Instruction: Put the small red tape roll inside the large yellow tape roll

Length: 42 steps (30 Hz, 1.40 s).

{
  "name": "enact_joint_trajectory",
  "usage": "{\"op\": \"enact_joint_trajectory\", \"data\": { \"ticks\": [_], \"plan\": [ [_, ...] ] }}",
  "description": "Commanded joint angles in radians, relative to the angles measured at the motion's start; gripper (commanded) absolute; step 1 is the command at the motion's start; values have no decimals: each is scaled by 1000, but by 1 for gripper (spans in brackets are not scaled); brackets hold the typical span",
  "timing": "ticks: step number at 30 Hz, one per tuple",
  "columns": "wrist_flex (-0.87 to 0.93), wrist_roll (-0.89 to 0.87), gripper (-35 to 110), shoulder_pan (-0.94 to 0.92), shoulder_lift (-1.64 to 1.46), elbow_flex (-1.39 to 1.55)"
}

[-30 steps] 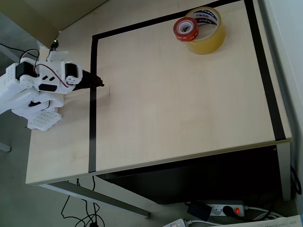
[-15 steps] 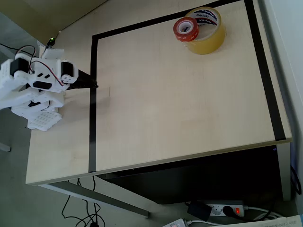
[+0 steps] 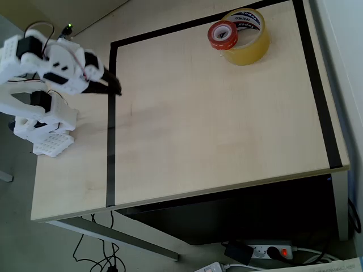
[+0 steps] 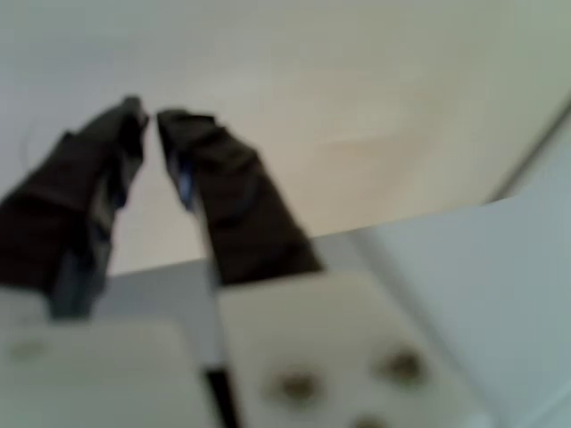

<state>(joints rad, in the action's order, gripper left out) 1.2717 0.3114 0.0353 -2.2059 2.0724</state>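
While the overhead view shows the small red tape roll [image 3: 222,35] leaning against the large yellow tape roll [image 3: 246,36] at the table's [image 3: 215,136] far corner, the gripper [image 3: 116,89] hovers well apart. Wrist view — dark fingers [image 4: 227,187] nearly closed, a thin gap at the tips, holding nothing.

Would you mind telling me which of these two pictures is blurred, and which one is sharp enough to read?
The wrist view is soft throughout: the hand and table are smeared. The overhead view is sharp; the red tape roll shows glossy highlights, and the hand casts a faint shadow.
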Motion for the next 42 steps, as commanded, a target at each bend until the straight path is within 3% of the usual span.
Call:
{"op": "enact_joint_trajectory", "data": {
  "ticks": [1,5,21,24,28,42],
  "plan": [
    [44,83,0,25,137,-241],
    [179,86,0,48,428,-557],
    [232,52,0,167,1032,-1131],
    [333,48,0,181,1207,-1416],
    [534,48,0,192,1557,-2057],
    [449,55,0,218,1628,-2103]
  ]
}}
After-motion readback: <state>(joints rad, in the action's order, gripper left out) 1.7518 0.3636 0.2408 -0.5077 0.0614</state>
